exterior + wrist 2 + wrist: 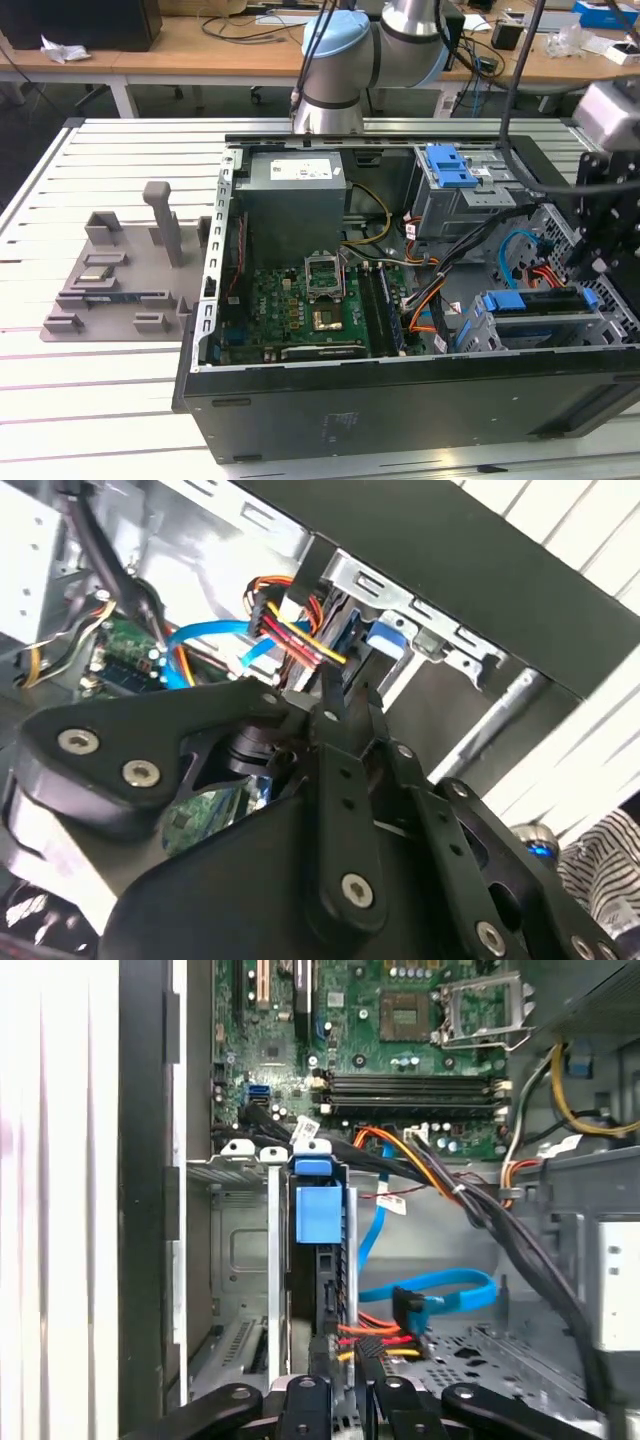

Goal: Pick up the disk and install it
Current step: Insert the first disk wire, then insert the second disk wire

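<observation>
The gripper (345,1375) hangs inside the open case (400,400), its 2 fingers (330,695) drawn close together with nothing between them, tips right at the red, yellow and black power plug (375,1345). Just ahead of the fingertips sits the disk (318,1260), standing on edge in its bay (240,1260), with a blue rail tab (318,1210) on its near end; the gripper is not holding it. In the exterior view the disk (545,305) lies in the bay at the case's front corner, directly under the black wrist.

Beside the fingers, a blue data cable (430,1290) loops across the case floor, and orange and black wires (420,1165) run past the bay. Beyond the disk lies the board (400,1050), with its memory slots (410,1085) nearest and the processor socket (405,1010) further off. Farther away stand a grey power unit (295,205) and a second cage with a blue latch (448,165). Outside the case, a grey fixture (120,275) rests on the slatted table (60,390).
</observation>
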Robot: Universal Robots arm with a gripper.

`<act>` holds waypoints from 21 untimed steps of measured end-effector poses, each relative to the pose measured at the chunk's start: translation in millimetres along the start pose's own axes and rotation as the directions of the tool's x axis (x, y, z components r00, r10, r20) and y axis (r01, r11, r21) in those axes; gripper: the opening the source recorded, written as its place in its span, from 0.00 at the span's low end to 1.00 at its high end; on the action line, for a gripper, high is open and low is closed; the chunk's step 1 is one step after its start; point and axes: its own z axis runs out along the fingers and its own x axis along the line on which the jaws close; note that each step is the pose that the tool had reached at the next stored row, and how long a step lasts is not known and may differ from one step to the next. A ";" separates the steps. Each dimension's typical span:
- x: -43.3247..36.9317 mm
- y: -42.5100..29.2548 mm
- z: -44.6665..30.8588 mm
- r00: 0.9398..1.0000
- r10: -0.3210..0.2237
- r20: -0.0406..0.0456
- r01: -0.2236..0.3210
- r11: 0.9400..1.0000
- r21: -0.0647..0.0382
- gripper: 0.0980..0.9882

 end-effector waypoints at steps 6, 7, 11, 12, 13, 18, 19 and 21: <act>-5.8 0.9 -27.9 1.000 0.000 -0.008 0.000 1.000 0.000 0.01; -5.8 0.9 -28.0 1.000 0.000 -0.008 0.000 1.000 0.000 0.01; -5.8 0.9 -28.2 1.000 0.000 -0.008 0.000 1.000 0.000 0.01; -5.8 0.9 -28.2 1.000 0.000 -0.008 0.000 1.000 0.000 0.01; -5.8 0.9 -28.2 1.000 0.000 -0.008 0.000 1.000 0.000 0.01; -5.8 0.9 -28.5 1.000 0.000 -0.008 0.000 1.000 0.000 0.01; -5.8 0.9 -28.6 1.000 0.000 -0.008 0.000 1.000 0.000 0.01; -5.8 0.9 -28.7 1.000 0.000 -0.008 0.000 1.000 0.000 0.08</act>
